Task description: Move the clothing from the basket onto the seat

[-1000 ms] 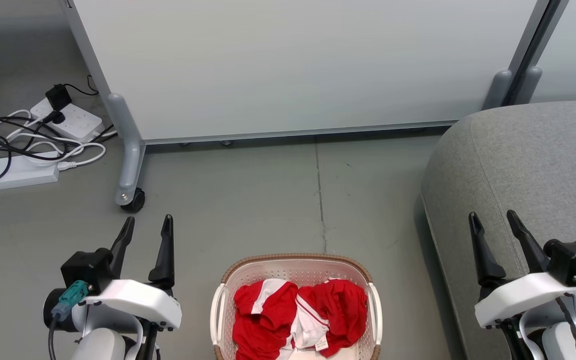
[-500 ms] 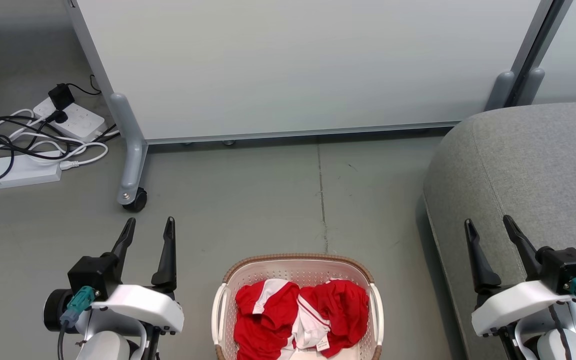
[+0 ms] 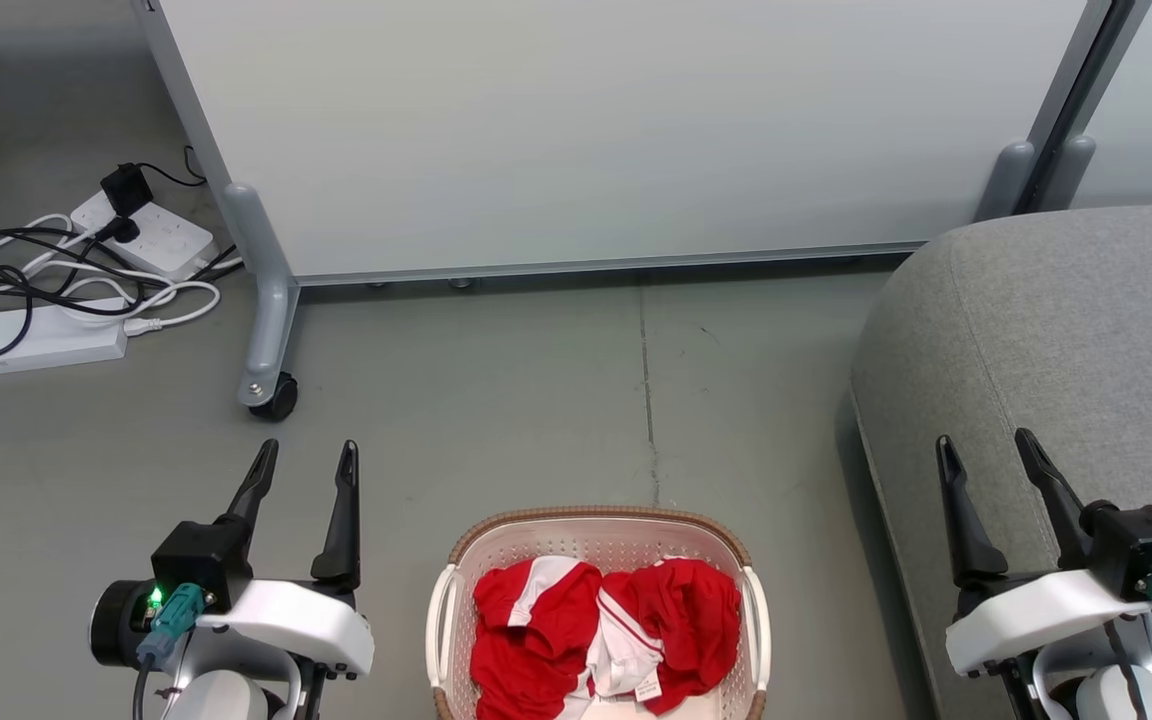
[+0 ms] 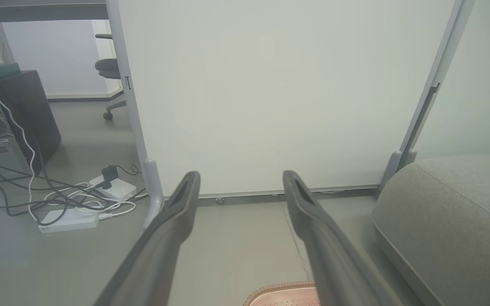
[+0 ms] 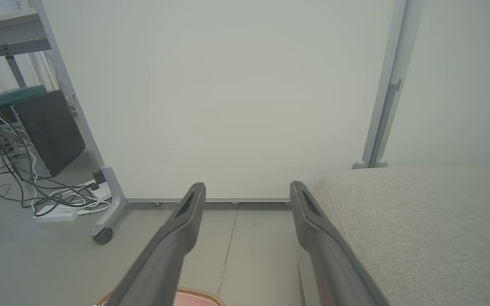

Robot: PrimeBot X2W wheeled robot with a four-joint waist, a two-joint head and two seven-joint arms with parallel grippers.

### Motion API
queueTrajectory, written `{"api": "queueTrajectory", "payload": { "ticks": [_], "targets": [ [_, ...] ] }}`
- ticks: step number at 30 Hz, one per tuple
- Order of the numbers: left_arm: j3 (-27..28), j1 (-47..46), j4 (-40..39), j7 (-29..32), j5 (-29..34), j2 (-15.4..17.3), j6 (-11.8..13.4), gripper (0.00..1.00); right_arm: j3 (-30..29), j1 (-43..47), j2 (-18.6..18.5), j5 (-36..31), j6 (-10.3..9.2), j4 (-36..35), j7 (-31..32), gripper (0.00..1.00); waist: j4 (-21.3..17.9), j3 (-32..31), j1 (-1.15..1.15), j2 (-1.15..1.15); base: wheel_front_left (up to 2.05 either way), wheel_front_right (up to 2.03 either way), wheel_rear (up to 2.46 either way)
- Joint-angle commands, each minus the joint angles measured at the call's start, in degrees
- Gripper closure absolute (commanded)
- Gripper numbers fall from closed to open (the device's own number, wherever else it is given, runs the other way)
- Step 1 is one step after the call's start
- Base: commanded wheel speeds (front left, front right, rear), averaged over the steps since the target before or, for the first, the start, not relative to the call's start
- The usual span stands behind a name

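Clothing (image 3: 604, 640) is seen bundled inside the basket (image 3: 596, 517), which stands on the floor (image 3: 536, 400) low in the head view, between the two arms. Two red garments with white panels are crumpled together and touching, and a small white label shows on the side nearest the robot. The seat (image 3: 1066, 330) is found to the robot's right, near the basket but apart from it. The left jaws are held apart above the floor to the left of the basket, and the right jaws are likewise held apart over the seat's near edge; nothing is gripped by either. No garment has yet been lifted, so the task is judged to be at its start. The fabric is expected to be light, soft and limp, likely to sag and trail when raised, and both pieces may be dragged up together. A raised fold at the top of one heap is judged the best place to be pinched, well away from the perforated wall
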Motion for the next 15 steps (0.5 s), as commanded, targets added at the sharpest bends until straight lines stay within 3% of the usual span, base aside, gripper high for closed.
{"api": "queueTrajectory", "payload": {
  "ticks": [1,15],
  "targets": [
    [0.1,0.4,-0.3,-0.2,0.7,0.4,0.4,0.0,0.0,0.4,-0.2,-0.5,0.13,-0.5,-0.7,0.0,0.0,0.0,0.0,0.0,0.0,0.0,0.0],
    [0.2,0.0,0.1,0.8,-1.1,0.5,1.0,0.0,-0.4,1.0,-0.2,1.1,0.13,-0.7,0.0,0.0,0.4,-0.1,0.0,0.0,0.0,0.0,0.0]
  ]
}}
